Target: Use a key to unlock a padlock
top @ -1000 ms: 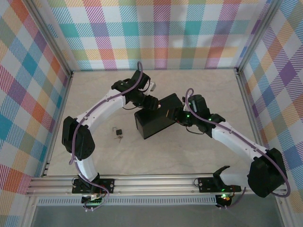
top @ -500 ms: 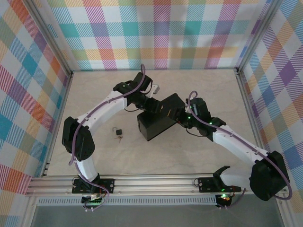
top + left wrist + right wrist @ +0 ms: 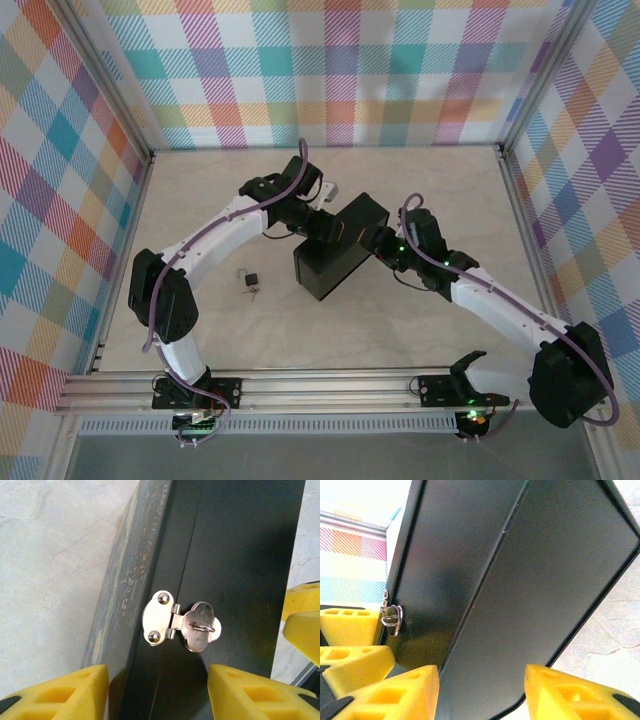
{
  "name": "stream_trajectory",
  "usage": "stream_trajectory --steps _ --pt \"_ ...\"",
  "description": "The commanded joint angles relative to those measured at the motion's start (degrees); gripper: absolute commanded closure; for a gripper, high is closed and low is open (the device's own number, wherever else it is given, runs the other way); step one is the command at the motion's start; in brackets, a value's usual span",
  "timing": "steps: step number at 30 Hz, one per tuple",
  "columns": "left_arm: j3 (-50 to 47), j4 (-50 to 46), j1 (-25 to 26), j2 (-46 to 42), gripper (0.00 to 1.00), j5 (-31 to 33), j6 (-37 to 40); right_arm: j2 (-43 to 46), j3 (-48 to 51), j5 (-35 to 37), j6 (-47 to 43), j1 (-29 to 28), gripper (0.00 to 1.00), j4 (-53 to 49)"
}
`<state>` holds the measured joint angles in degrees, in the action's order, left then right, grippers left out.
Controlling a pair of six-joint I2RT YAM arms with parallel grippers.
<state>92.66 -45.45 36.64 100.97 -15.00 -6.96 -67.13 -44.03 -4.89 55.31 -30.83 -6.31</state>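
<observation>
The tiny dark padlock (image 3: 249, 276) lies on the table left of the black box (image 3: 338, 248), with the thin silvery key (image 3: 254, 291) just in front of it. Both grippers are at the box, well away from the padlock and key. My left gripper (image 3: 318, 224) (image 3: 157, 696) is open, its yellow fingers (image 3: 65, 692) spread on either side of the box's front face below the silver hasp (image 3: 180, 623). My right gripper (image 3: 376, 240) (image 3: 482, 696) is open against the box's dark side (image 3: 520, 580), with the hasp's staple (image 3: 392, 619) at the left.
The box's painted lid edge (image 3: 122, 580) faces left in the left wrist view. The right gripper's yellow fingers (image 3: 304, 617) show beyond the box's corner. Bare table lies around the padlock and toward the near rail (image 3: 320, 385). Plaid walls enclose the table.
The box has shifted slightly right and away, turning a little. Both grippers have moved with it.
</observation>
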Motion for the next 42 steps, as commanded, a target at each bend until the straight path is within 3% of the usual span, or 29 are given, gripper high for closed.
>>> stream_trajectory --steps 1,21,30,37,42 --pt "0.30 -0.69 0.76 -1.43 0.46 -1.08 0.10 2.29 0.69 1.35 0.64 -0.22 0.52 1.98" --pt "-0.29 0.09 2.64 -2.33 0.47 -0.26 0.23 -3.25 1.00 0.69 -0.21 0.63 0.55 3.06" --pt "0.39 -1.46 2.69 -1.86 0.47 2.09 0.32 1.59 -2.30 0.53 -6.83 1.55 0.49 -1.28" --pt "0.41 -1.35 2.64 -2.27 0.47 1.84 -0.09 -2.98 -5.69 -3.07 -7.85 1.42 0.44 0.20" --pt "0.31 -1.39 2.65 -2.62 0.47 2.33 -0.34 -5.56 -5.90 -3.77 -6.99 1.52 0.47 -0.21"
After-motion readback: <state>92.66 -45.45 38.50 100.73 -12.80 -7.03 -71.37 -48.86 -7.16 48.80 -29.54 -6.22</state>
